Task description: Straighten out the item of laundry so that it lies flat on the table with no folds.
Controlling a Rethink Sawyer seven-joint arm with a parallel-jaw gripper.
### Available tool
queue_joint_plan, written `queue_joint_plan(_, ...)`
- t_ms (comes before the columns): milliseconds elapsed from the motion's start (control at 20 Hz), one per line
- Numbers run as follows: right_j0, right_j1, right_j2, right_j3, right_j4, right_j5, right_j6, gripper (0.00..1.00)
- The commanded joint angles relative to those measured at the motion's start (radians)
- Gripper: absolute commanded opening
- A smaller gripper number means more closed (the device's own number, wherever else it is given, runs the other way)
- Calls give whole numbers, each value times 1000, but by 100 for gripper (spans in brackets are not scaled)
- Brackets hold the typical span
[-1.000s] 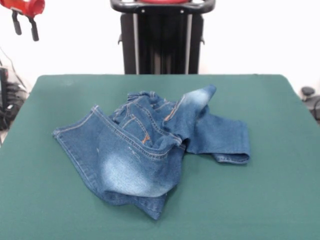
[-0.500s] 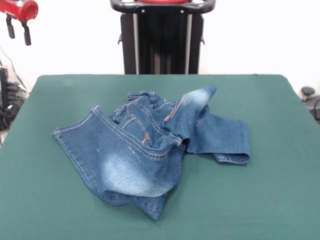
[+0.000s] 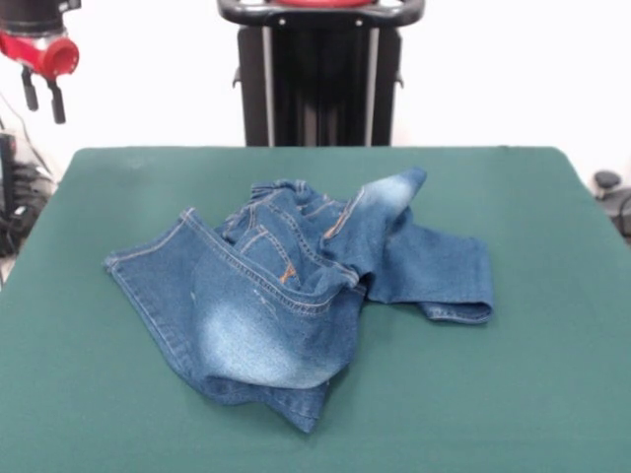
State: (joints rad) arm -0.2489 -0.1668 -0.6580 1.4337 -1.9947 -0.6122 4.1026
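Green-topped worktop (image 3: 552, 394) is carrying the crumpled blue denim jeans (image 3: 296, 291) at its centre, while the hand (image 3: 44, 99), fingers spread and empty, is hanging off at ten o'clock, so pinching one hemmed leg and drawing outward is looking wisest.

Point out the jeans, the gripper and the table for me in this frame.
jeans (image 3: 281, 301): front view, on the faded denim near the middle of the crumpled heap.
gripper (image 3: 44, 99): front view, midway between its two dark fingertips, top left, off the table.
table (image 3: 532, 394): front view, on bare green top beside the jeans.
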Motion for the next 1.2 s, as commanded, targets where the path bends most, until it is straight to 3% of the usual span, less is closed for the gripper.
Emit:
queue_joint_plan(50, -10, 26, 259, 24, 132, 145, -369, 100)
queue_joint_plan(350, -35, 40, 304, 8, 190, 176, -376, 100)
queue_joint_plan(800, 11, 80, 306, -37, 247, 221, -277, 100)
queue_joint_plan(1050, 0, 81, 339, -57, 318, 265, -294, 100)
queue_joint_plan(1200, 40, 101, 316, -83, 307, 256, -206, 100)
